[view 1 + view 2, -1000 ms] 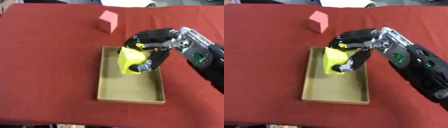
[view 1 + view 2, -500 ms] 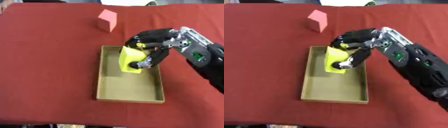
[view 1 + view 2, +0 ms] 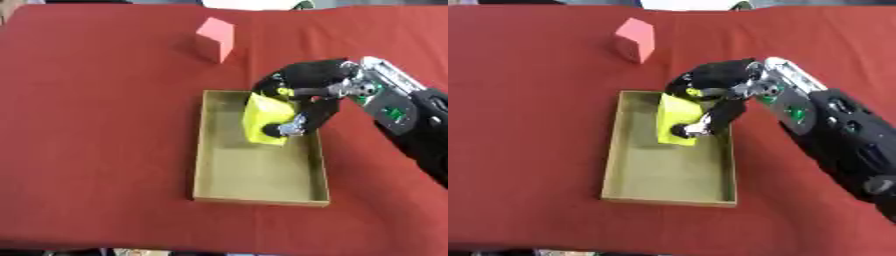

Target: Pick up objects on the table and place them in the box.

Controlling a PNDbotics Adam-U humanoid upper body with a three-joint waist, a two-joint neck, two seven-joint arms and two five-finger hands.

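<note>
- Yellow block (image 3: 264, 119): it sits tilted inside the far end of the box (image 3: 212, 170), about midway between the box's left and right walls, its top corner about level with the far rim. Whether its underside touches the box floor cannot be told.
- Right hand (image 3: 302, 87): black, it comes in from the right side and is wrapped over the yellow block. The fingers curl over the block's far top edge and the thumb (image 3: 290, 128) presses on its near right face, so the block is pinched between them.
- Box: a shallow, open, tan cardboard tray, longer from near to far, lying on the red tablecloth (image 3: 96, 125) near the middle of the table. The near part of its floor is bare.
- Pink block (image 3: 215, 38): it stands on the cloth well beyond the box's far edge, slightly to the left of the hand, apart from both box and hand.
- Right forearm (image 3: 824, 130): black with silver and green details, it runs from the hand toward the near right edge.
</note>
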